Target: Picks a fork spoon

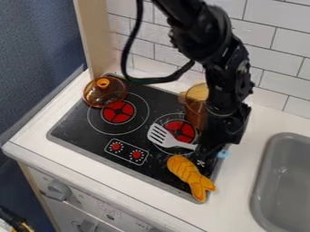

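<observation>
White table (237,192) spreads beneath my work, carrying the black stove (75,123), with the grey sink (289,181) set in at the right of the view. My arm (227,72) comes down from the top edge, over the stove's right side. The amber lid-like dish (105,92) sits near the stove's back left corner, its orange knob upward, and the brown see-through vessel (196,111) is beside the right burner.

What I take for my target is the pale slotted utensil (160,135). It looks more like a spatula than a fork or spoon. Its broad head is over the near left part of the right burner, and its handle runs right, to where my claw (209,153) hangs over it. Just below in the view is the orange braided thing (190,174), at the stove's front edge. Smallest is the light blue piece (223,154) beyond my claw, perhaps the handle's end.

I cannot tell whether my claw is spread or pressed together, or whether it pinches the handle. Getting to the utensil looks done; a sure grip I can't confirm, and a clear lift seems left to do.
</observation>
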{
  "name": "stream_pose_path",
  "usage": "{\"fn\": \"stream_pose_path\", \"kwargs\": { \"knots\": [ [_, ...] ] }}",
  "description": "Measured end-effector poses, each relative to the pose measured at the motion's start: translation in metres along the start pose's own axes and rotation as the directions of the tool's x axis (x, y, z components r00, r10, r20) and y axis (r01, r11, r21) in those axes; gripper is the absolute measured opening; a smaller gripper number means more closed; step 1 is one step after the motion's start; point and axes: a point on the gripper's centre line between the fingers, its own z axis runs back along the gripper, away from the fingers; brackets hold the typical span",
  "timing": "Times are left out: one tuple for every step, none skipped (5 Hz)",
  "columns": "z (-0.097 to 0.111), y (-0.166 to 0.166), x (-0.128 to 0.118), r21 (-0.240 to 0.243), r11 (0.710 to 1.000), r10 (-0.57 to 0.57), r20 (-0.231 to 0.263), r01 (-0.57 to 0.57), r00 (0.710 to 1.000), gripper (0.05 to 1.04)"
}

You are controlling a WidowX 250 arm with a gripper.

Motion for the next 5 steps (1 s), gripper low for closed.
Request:
{"fn": "stream_pose_path", "kwargs": {
  "knots": [
    [0.000,0.003,0.001,0.017,1.000,-0.015,0.003,0.015,1.000,0.662],
    [-0.001,0.003,0.001,0.015,1.000,-0.014,0.005,0.014,1.000,0.376],
    [-0.001,0.002,0.002,0.010,1.000,-0.021,0.012,0.021,1.000,0.333],
    [0.004,-0.002,0.000,0.016,0.999,-0.050,0.005,0.050,0.999,0.333],
    [0.034,-0.001,0.006,0.083,0.992,-0.097,-0.009,0.098,0.995,0.333]
  ]
}}
